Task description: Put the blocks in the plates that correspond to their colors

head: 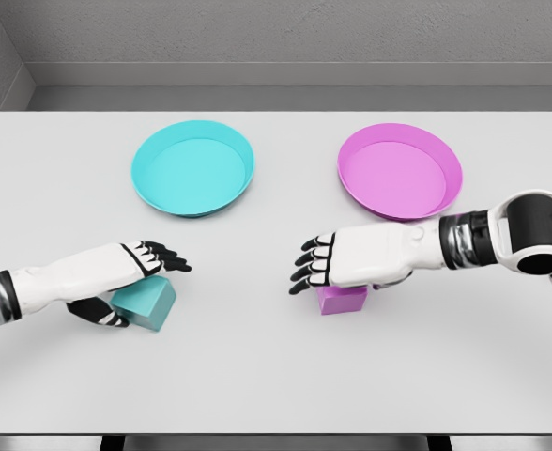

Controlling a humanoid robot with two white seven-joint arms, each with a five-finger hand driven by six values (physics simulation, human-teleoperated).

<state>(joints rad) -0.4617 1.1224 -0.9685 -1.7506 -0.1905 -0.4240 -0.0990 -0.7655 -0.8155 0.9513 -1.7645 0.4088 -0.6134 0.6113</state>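
1. The desk [276, 376] is white and fills most of the head view; its far edge meets a grey wall.
2. A cyan plate [192, 169] lies toward the far edge, left of the desk's middle.
3. A pink plate [400, 171] lies toward the far edge, right of the middle, well apart from the cyan one.
4. Both plates hold nothing.
5. A cyan block [147, 303] sits on the desk nearer the front edge, on the left side, well short of the cyan plate.
6. The left hand [126, 277] reaches in from the left edge and lies over this block.
7. Its dark fingers [163, 256] stretch out above the block's top, pointing right, while the thumb [98, 312] curls beside the block's left face.
8. The block lies between fingers and thumb, but whether the hand truly clamps it cannot be told.
9. A pink block [342, 300] sits on the desk right of the middle, nearer the front edge than the pink plate and clear of it.
10. The right hand [337, 261] comes in from the right edge, palm down, directly over this block and hiding most of its top.
11. Its fingers [312, 263] are extended and slightly fanned, pointing left past the block, gripping nothing.
12. The right forearm passes just in front of the pink plate's near rim.
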